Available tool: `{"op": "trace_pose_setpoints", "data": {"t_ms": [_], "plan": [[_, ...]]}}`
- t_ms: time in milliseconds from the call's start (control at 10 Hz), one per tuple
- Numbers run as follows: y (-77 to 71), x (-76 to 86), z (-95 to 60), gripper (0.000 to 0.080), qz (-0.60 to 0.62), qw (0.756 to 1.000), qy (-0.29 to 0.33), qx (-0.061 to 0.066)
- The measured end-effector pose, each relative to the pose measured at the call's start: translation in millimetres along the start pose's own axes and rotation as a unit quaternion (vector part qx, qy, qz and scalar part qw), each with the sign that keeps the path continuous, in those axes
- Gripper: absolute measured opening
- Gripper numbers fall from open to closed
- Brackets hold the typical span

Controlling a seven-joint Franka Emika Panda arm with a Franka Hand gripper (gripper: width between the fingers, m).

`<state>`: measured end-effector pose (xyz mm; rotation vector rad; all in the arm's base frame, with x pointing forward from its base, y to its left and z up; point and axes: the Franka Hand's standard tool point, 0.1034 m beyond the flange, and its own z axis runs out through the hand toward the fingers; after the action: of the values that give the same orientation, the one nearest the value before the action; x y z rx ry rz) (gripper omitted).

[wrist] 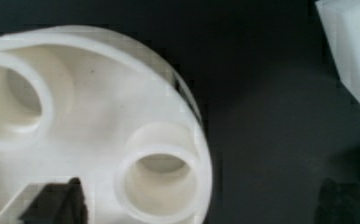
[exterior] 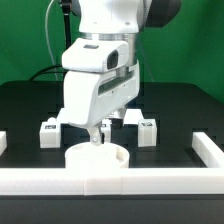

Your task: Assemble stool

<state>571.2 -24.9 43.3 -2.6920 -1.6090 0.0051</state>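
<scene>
Seat about to be grasped
Bottom centre of the exterior view, behind the rail (exterior: 150,181), the seat (exterior: 97,159) lies on the bench (exterior: 190,120); the hand (exterior: 100,131) hangs just above, spread and empty; legs (exterior: 48,132) stand behind. Next, likely: descend and pinch its rim.

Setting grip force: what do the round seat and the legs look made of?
Seat: apparently hard white plastic, satin finish; even colour, smooth rounded hole rims, soft sheen.
Legs: probably the same white plastic, blocky; black-and-white tags look like printed stickers, too small to confirm.
</scene>
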Motion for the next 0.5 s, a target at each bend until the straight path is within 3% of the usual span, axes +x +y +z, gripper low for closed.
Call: {"op": "trace_pose_setpoints", "data": {"t_ms": [200,500], "plan": [[-0.3,-0.2,1.1,0.0649,0.000,1.000,0.000,0.001],[2.7,0.1,17.5,0.0649,0.002,1.000,-0.001,0.006]]}}
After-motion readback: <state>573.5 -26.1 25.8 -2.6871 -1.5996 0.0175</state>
